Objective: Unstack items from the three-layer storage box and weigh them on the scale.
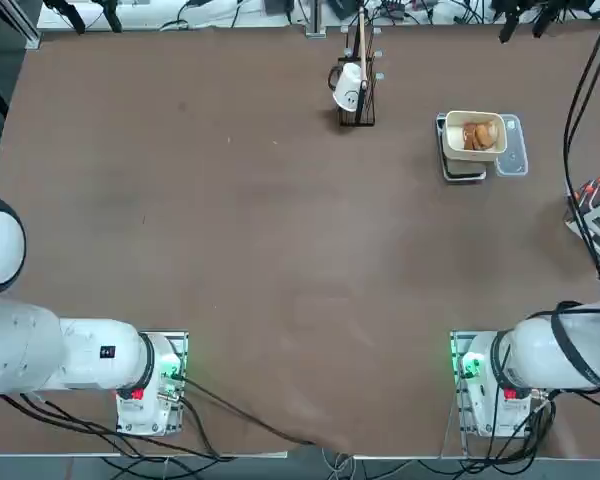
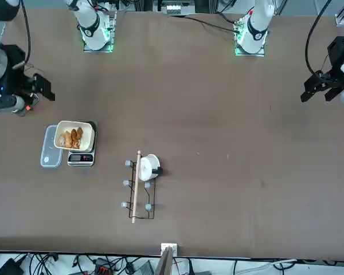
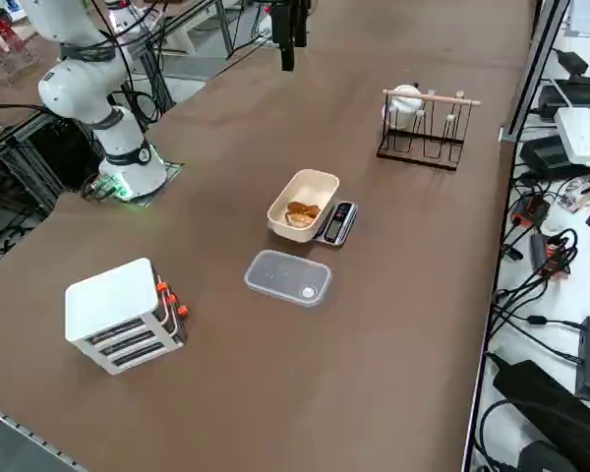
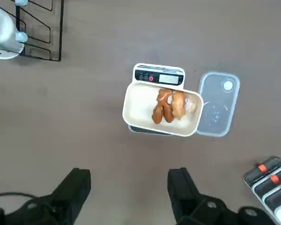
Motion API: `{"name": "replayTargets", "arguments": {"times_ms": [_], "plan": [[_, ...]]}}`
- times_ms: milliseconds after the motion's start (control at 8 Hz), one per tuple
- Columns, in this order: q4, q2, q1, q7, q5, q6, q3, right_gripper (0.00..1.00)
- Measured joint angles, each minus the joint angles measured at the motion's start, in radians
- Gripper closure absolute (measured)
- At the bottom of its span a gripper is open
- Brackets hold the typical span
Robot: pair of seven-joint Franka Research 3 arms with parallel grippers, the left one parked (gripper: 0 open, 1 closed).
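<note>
The scale (image 4: 159, 77) lies flat on the brown table with a cream bowl (image 4: 136, 110) on it as its pan. Inside the bowl sit the items (image 4: 171, 105), one reddish-brown and lumpy, one tan. The same bowl (image 3: 310, 187) and items (image 3: 300, 211) show in the right side view. The three-layer storage box (image 3: 118, 310) stands white and slatted near the table's right edge, apart from the scale (image 3: 339, 221). My right gripper (image 4: 129, 185) hangs high above the table, nearer the scale than the box (image 4: 271, 180), open and empty.
A clear plastic lid (image 3: 287, 277) lies flat beside the scale, on the storage box's side. A black wire stand (image 3: 423, 128) with a white cup and a wooden rod is farther along the table's far edge. Cables and equipment run beyond that edge.
</note>
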Motion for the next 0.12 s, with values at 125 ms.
{"name": "replayTargets", "arguments": {"times_ms": [125], "plan": [[-0.039, -0.032, 0.002, 0.0, 0.001, 0.01, -0.004, 0.0]]}}
